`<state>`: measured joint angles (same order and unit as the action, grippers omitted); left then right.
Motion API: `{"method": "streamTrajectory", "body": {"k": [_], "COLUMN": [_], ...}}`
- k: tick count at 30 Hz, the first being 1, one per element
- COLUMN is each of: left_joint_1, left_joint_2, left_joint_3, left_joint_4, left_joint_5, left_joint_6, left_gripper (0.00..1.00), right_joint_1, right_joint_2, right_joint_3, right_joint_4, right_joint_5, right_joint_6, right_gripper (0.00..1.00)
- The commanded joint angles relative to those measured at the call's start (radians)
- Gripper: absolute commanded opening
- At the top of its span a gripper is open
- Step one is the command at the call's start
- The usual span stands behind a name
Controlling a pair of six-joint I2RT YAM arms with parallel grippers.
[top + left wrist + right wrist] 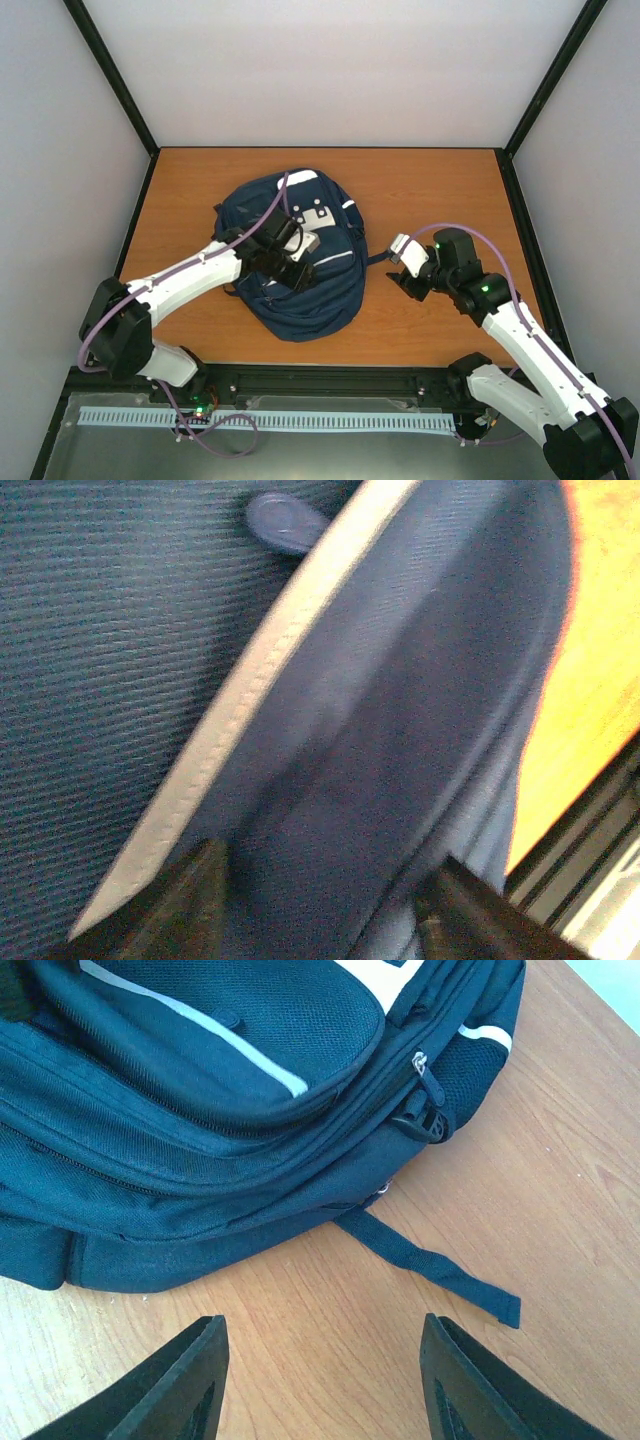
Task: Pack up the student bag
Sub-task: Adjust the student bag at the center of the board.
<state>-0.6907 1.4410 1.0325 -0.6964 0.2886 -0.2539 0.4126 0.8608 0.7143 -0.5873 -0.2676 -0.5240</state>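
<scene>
Our student bag (322, 300) lies flat in the middle of the surface (440, 190). Our left tool (292, 262) is low over its front, fingers apart, pinching nothing. Our right tool (408, 268) hangs just right of the bag, spread and empty. We think we are working the zip. Next, one tool must pinch the small zip pull (425, 1080).

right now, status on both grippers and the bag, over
Left gripper open, close over the student bag. Right gripper open, empty, above the table beside the bag. Loose strap lies on the table ahead of it.
</scene>
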Motion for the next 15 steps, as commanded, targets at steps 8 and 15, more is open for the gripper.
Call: {"method": "streamTrajectory", "body": {"k": [8,15], "left_joint_1": [0.017,0.265], "left_joint_2": [-0.194,-0.141], "left_joint_3": [0.123,0.153], "left_joint_4": [-0.076,-0.087], "left_joint_5": [-0.273,-0.448], "left_joint_6": [-0.128,-0.365], "left_gripper": [0.93,1.00], "right_joint_1": [-0.009,-0.009], "right_joint_2": [0.016,0.009], "right_joint_3": [0.007,0.004], "right_joint_4": [0.000,-0.005], "right_joint_5": [-0.015,-0.019], "right_joint_6": [-0.006,-0.015], "right_gripper": [0.55,0.56]}}
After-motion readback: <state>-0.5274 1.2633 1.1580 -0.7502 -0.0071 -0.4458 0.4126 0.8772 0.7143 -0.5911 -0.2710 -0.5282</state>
